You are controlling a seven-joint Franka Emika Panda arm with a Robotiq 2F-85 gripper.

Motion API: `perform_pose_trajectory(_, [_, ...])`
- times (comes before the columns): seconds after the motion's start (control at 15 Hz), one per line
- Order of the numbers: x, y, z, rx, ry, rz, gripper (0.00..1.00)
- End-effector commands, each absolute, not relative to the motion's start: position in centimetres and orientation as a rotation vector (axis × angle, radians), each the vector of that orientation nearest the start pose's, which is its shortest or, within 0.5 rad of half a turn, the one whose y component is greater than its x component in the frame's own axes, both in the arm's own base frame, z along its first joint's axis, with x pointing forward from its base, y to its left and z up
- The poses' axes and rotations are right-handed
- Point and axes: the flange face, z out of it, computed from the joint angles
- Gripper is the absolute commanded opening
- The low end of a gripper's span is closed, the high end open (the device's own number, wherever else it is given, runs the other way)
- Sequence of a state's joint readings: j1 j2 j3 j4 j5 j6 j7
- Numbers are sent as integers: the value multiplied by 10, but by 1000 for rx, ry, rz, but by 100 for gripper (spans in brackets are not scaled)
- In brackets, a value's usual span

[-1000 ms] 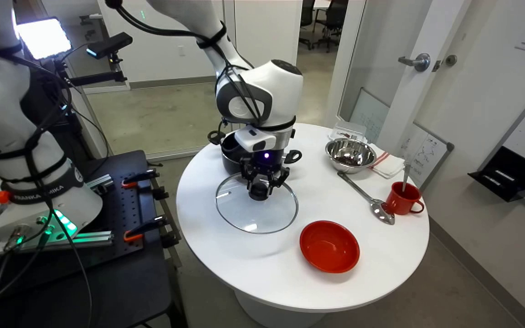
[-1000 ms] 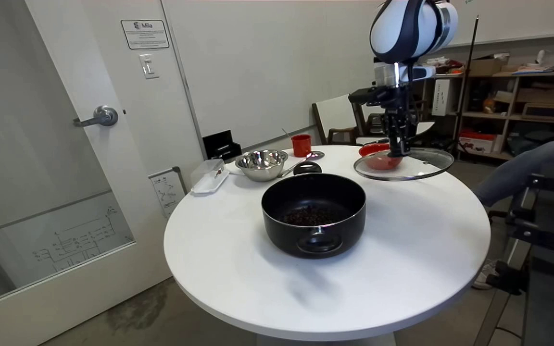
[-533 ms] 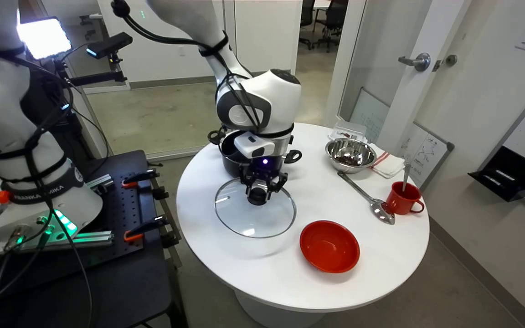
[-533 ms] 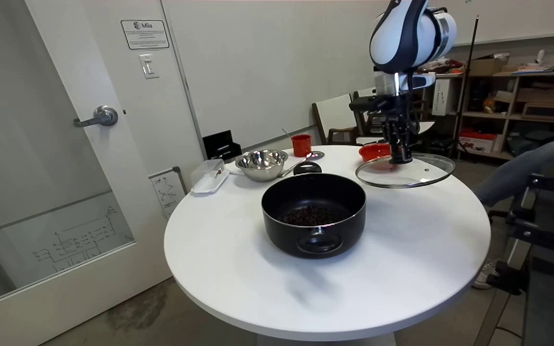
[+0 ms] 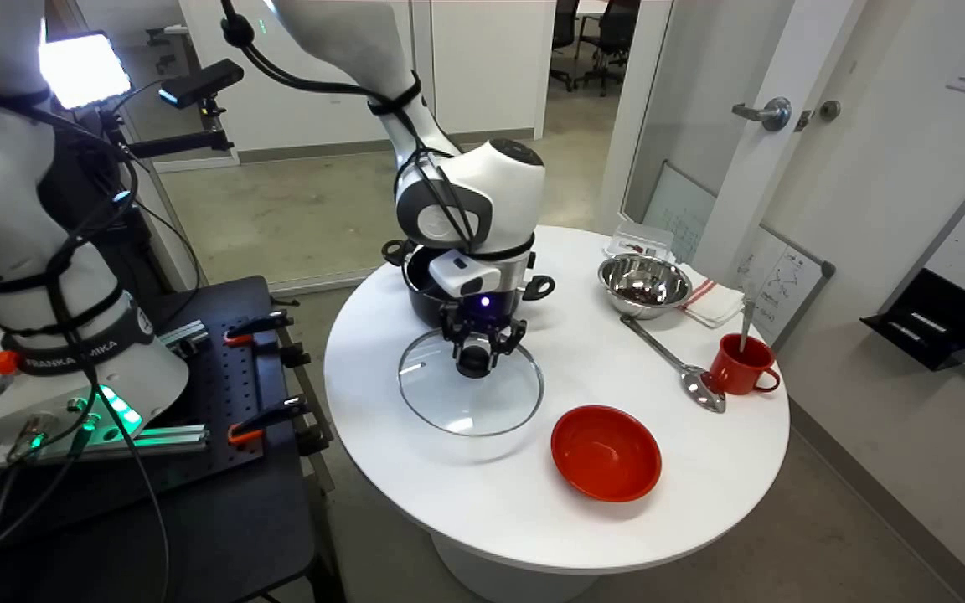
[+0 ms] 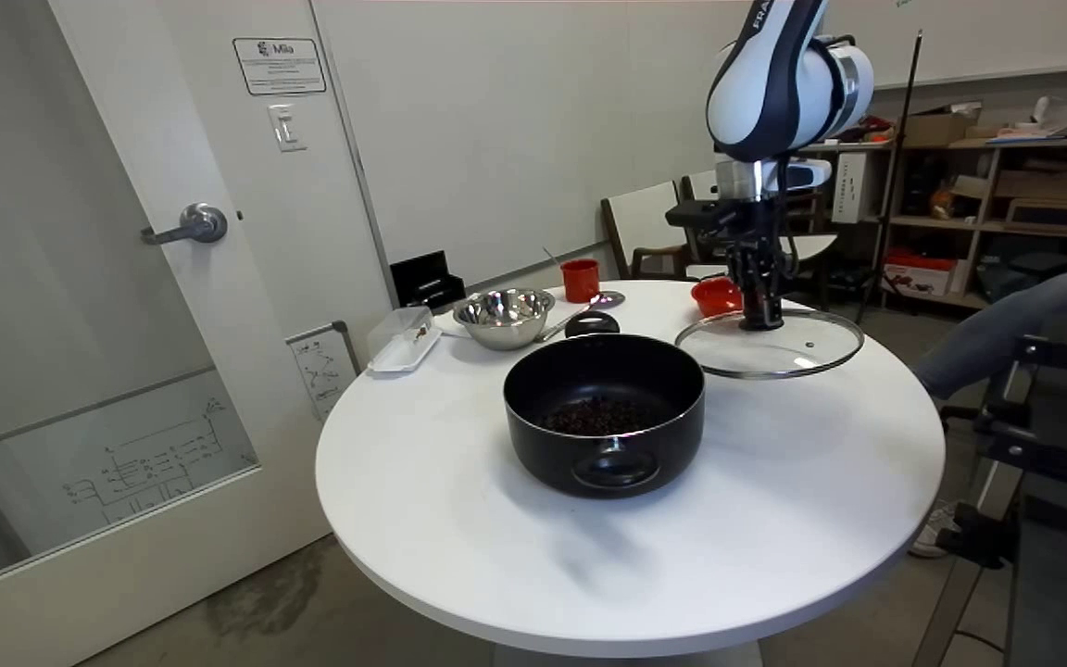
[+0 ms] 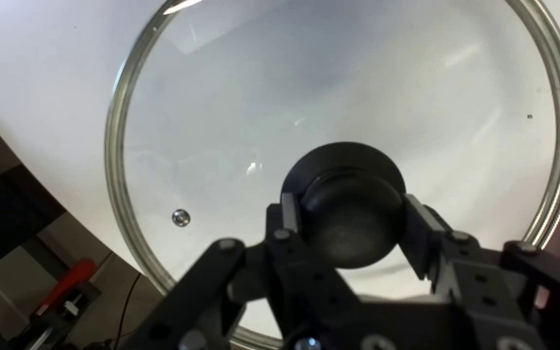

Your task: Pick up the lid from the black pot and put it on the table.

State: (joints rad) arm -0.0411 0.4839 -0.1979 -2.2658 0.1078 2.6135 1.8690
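My gripper (image 7: 350, 218) is shut on the dark knob (image 7: 353, 228) of the glass lid (image 7: 231, 121), one finger on either side. In both exterior views the lid (image 5: 466, 406) is roughly level, low over the white table (image 5: 482, 511), with a faint shadow under its rim. How wide a gap is left beneath it is hard to tell. The black pot (image 6: 603, 454) stands uncovered beside the lid (image 6: 811, 357), small dark pieces in its bottom. In an exterior view the arm hides much of the pot (image 5: 422, 293).
A red bowl (image 5: 606, 456) sits close to the lid's rim. Farther off are a steel bowl (image 5: 644, 289), a long spoon (image 5: 658, 347), a red mug (image 5: 738, 368), a folded cloth (image 5: 715, 303) and a clear container (image 6: 404, 343). The pot's side handle (image 5: 539, 288) sticks out near the arm.
The gripper has come down with the lid, bringing it nearer the tabletop. In the last half second it has also shifted slightly toward the pot. The grip on the knob stays the same.
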Motion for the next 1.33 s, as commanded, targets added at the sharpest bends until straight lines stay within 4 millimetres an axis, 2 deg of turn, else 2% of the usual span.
perform_pose_trajectory(0.0, [504, -127, 136, -1438, 2892, 61, 26])
perform_pose_trajectory(0.4, [505, -131, 126, -1399, 2891, 16, 26])
perform_pose_trajectory(0.93, [507, -128, 125, -1358, 2883, -18, 26])
perform_pose_trajectory(1.27, [505, -129, 121, -1262, 2925, 25, 26])
